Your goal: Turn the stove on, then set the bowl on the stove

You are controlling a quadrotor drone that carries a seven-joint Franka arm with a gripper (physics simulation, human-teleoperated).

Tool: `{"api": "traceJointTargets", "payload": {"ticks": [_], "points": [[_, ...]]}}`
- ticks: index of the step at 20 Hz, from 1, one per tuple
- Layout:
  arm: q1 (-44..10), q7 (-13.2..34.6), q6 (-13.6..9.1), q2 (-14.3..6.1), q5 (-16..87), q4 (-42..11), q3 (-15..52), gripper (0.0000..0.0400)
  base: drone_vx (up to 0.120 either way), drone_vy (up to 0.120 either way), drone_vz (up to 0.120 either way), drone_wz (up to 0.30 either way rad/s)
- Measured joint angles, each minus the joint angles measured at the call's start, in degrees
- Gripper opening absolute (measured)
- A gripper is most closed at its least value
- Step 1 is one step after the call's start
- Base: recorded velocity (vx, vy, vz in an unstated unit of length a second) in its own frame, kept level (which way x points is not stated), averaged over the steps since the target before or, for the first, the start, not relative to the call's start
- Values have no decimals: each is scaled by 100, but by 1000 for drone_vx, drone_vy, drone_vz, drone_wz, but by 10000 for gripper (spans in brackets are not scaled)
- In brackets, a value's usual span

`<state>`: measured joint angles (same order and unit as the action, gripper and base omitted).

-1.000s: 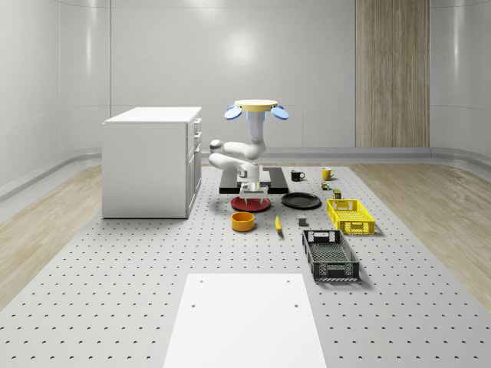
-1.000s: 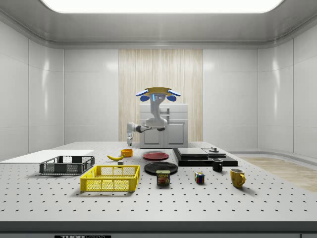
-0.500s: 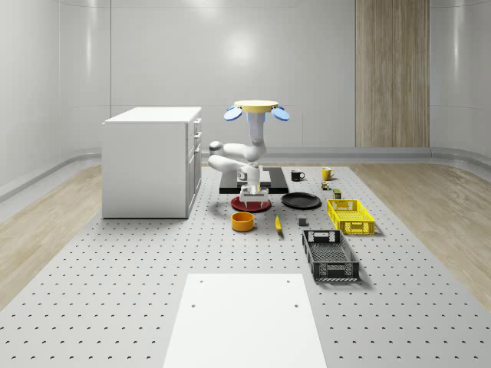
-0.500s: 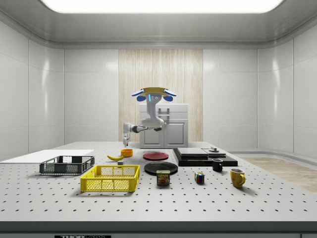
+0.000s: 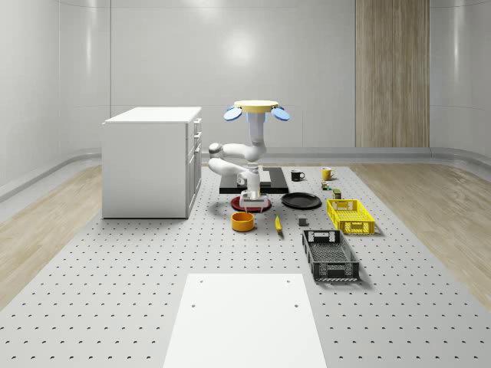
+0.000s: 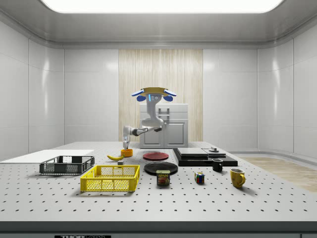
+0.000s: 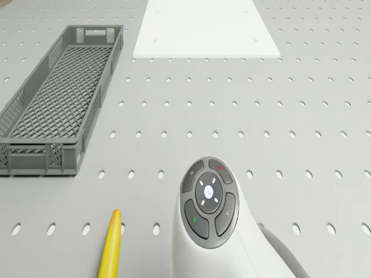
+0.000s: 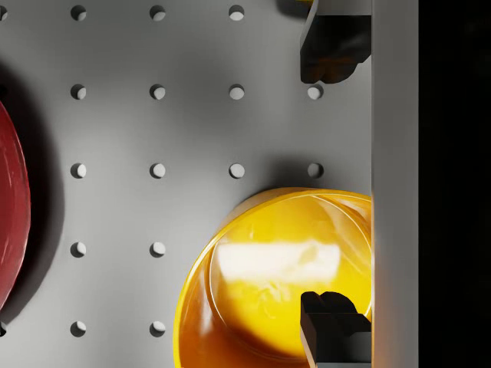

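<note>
Bowl, orange, is seen just below the spread, empty gripper, one fingertip over its rim; drone is hovered near the red plate.

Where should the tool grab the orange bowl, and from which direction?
Probably on the rim, coming straight down from above. The bowl sits upright and open on the table, so a finger can drop inside its thin wall and the other outside. The tool is already above it with fingers spread apart, the drone hovering near the red plate.
</note>
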<state>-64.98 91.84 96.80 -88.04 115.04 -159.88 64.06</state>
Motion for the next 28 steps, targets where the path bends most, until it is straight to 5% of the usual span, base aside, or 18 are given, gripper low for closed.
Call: {"api": "traceJointTargets", "payload": {"ticks": [27, 28], "points": [[-344, -98, 116, 367, 531, 618, -501, 400, 0, 0, 0, 0], [-337, -106, 115, 371, 534, 620, -503, 376, 0, 0, 0, 0]]}}
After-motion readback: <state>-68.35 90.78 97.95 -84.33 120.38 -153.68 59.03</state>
